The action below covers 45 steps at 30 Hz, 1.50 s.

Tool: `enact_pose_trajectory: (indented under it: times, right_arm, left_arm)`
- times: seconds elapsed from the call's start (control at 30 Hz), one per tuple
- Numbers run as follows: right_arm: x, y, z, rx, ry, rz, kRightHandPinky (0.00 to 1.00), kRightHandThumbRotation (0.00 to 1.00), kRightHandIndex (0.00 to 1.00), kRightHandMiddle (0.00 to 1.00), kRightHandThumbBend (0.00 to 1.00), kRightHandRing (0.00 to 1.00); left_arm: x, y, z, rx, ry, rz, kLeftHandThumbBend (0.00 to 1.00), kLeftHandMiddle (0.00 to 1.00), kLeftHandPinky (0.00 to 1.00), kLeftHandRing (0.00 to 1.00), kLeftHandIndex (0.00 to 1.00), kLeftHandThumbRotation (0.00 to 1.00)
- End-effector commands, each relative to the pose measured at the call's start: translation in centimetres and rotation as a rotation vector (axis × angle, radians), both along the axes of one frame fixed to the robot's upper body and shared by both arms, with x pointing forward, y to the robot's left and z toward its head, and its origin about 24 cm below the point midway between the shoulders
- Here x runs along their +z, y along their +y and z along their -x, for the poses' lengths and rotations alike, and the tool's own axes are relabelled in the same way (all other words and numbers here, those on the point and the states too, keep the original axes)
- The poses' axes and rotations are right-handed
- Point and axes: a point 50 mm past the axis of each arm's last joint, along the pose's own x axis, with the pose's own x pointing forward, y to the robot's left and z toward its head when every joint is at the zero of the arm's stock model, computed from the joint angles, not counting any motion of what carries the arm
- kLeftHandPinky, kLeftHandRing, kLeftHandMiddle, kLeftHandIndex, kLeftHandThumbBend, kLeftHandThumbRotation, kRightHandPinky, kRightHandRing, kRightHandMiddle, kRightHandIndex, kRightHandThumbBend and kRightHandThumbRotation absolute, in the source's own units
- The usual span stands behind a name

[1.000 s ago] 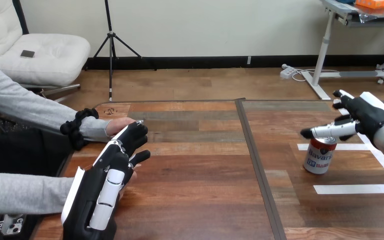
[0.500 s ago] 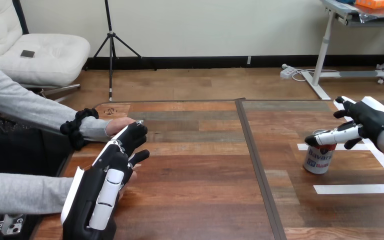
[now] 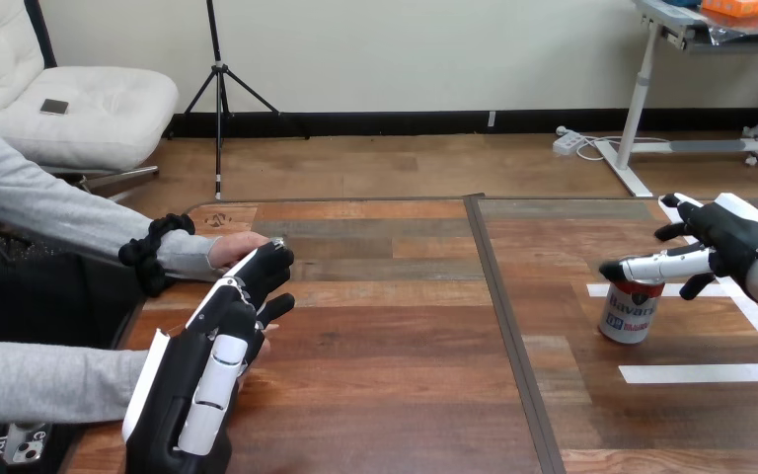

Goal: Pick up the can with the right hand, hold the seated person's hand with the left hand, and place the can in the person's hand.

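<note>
Currently your right hand hangs over the right part of the bench, back up. One finger is stretched straight across the top of the can, and the others are spread and loosely bent. None of them wraps the can, so the hand is open and has hold of nothing; it is hard to say whether the stretched finger touches the rim. The can stands upright on the bench between two white tape strips. At the bench's left edge your left hand is held on edge, thumb side up, over the person's nearer hand, which is almost wholly hidden beneath it. You cannot tell whether it grips that hand. The person's farther hand rests just beyond your left hand.
</note>
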Motion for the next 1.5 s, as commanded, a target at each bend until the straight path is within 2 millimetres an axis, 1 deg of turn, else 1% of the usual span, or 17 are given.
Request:
enact_pose_trajectory:
  times: [0.0, 0.1, 0.27, 0.4, 0.57, 0.7, 0.8, 0.87, 1.13, 1.47]
  right_arm:
    - [2.41, 0.07, -1.04, 0.016, -0.082, -0.014, 0.38, 0.46, 1.00, 0.86, 1.00, 0.73]
    - [2.46, 0.07, -1.04, 0.023, -0.082, -0.007, 0.39, 0.48, 1.00, 0.89, 1.00, 0.77]
    - [2.50, 0.07, -1.06, 0.025, -0.076, -0.005, 0.43, 0.51, 1.00, 0.95, 1.00, 0.83]
    - [2.56, 0.10, -1.04, 0.040, -0.078, -0.012, 0.44, 0.53, 1.00, 0.95, 1.00, 0.84]
    - [2.58, 0.11, -1.01, 0.049, -0.078, -0.013, 0.48, 0.55, 1.00, 0.99, 1.00, 0.91]
    - [2.57, 0.18, -1.00, 0.062, -0.078, -0.010, 0.51, 0.56, 1.00, 0.99, 1.00, 0.94]
    - [2.58, 0.25, -1.00, 0.074, -0.074, -0.009, 0.56, 0.56, 1.00, 1.00, 1.00, 0.97]
    - [2.57, 0.26, -1.00, 0.078, -0.070, -0.006, 0.62, 0.57, 1.00, 1.00, 1.00, 0.98]
    - [2.53, 0.43, -1.05, 0.097, -0.055, 0.030, 0.75, 0.57, 1.00, 1.00, 1.00, 1.00]
    - [2.30, 0.55, -1.00, 0.097, -0.050, 0.013, 0.77, 0.54, 1.00, 1.00, 1.00, 1.00]
  left_arm:
    - [1.48, -0.15, -0.86, -0.001, -0.080, 0.008, 0.63, 0.88, 0.87, 0.91, 0.84, 0.89]
    - [1.49, -0.16, -0.83, 0.001, -0.078, 0.007, 0.63, 0.88, 0.86, 0.91, 0.84, 0.89]
    - [1.49, -0.18, -0.82, 0.002, -0.077, 0.007, 0.64, 0.88, 0.86, 0.91, 0.83, 0.88]
    - [1.48, -0.19, -0.82, 0.002, -0.080, 0.004, 0.64, 0.88, 0.86, 0.91, 0.83, 0.88]
    - [1.46, -0.20, -0.82, 0.003, -0.078, 0.002, 0.65, 0.88, 0.86, 0.91, 0.83, 0.88]
    - [1.44, -0.18, -0.81, -0.002, -0.081, 0.001, 0.65, 0.88, 0.86, 0.91, 0.83, 0.88]
    - [1.42, -0.17, -0.80, -0.004, -0.082, -0.001, 0.64, 0.88, 0.86, 0.91, 0.84, 0.88]
    - [1.41, -0.18, -0.78, -0.002, -0.079, 0.002, 0.64, 0.88, 0.87, 0.91, 0.84, 0.88]
    - [1.37, -0.19, -0.69, 0.006, -0.077, 0.009, 0.65, 0.88, 0.87, 0.91, 0.84, 0.87]
    - [1.36, -0.25, -0.66, 0.008, -0.073, 0.018, 0.65, 0.88, 0.87, 0.91, 0.83, 0.86]
